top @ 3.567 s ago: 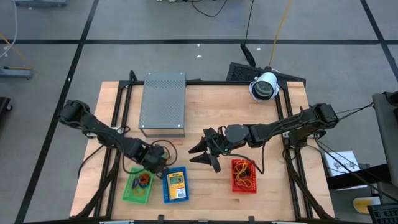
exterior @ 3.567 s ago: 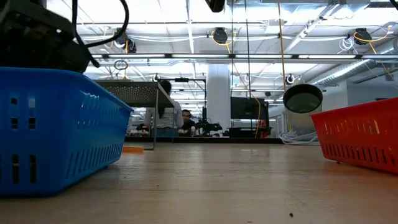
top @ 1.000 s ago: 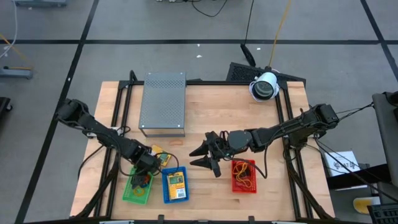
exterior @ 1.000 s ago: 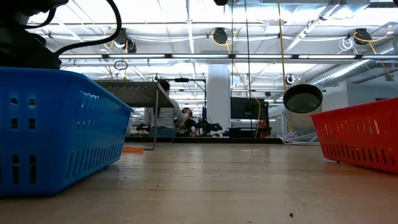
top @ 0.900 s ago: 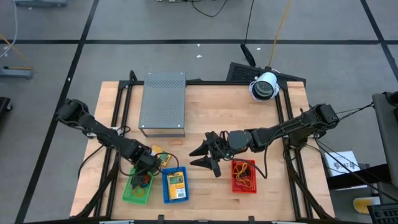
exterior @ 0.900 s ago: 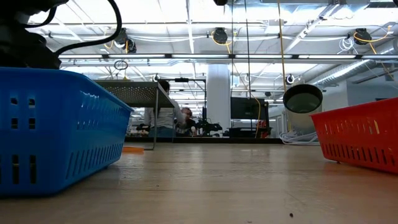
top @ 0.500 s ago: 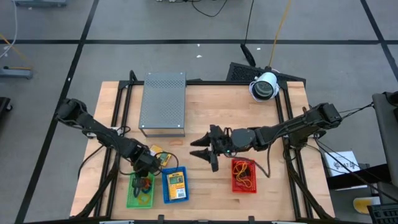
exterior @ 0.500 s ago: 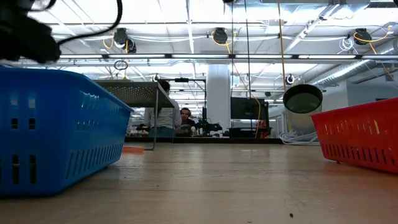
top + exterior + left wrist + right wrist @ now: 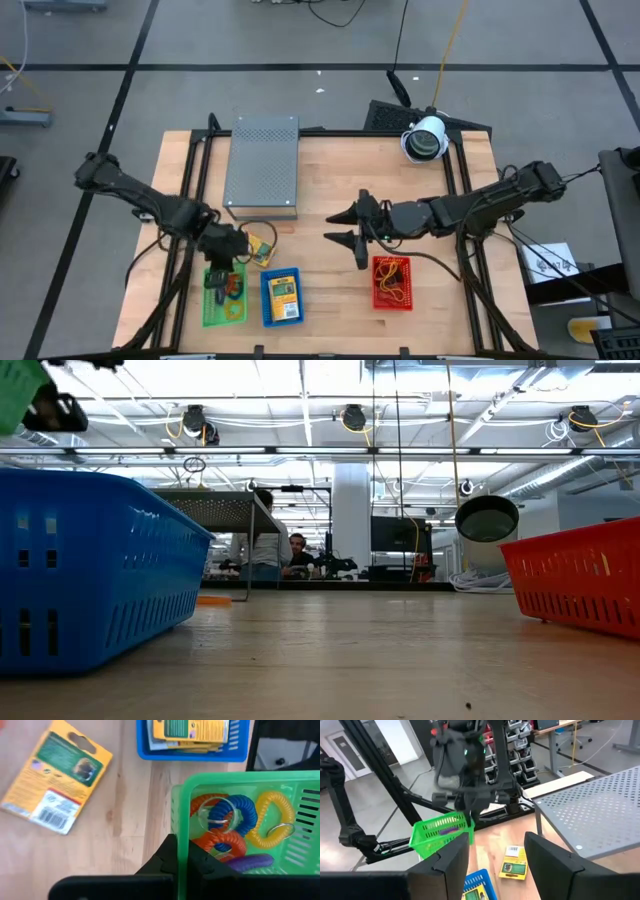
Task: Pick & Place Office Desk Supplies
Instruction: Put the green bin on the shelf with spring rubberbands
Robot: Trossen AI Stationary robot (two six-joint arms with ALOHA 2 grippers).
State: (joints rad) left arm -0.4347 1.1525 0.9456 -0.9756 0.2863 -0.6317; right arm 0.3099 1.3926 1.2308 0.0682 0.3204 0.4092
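Two slim dark six-joint arms, matte black, black cables looping off the wrists. Left hand [image 9: 218, 270] black, blocky. Right hand [image 9: 352, 239] with two long, tapered, flat dark fingers [image 9: 451, 864].

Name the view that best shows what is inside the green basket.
Left wrist view: the green basket, pinched by the left gripper, shows coiled loops. High view shows it small, right wrist only its tilted side, low just a corner.

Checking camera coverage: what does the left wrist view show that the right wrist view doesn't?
Only the left wrist view: coiled bands inside the green basket, whose wall the left claw has pinched.
Only the right wrist view: the grey perforated box, the basket lifted and tilted, the right claw open.
Both: basket, yellow packet on the table, blue basket.
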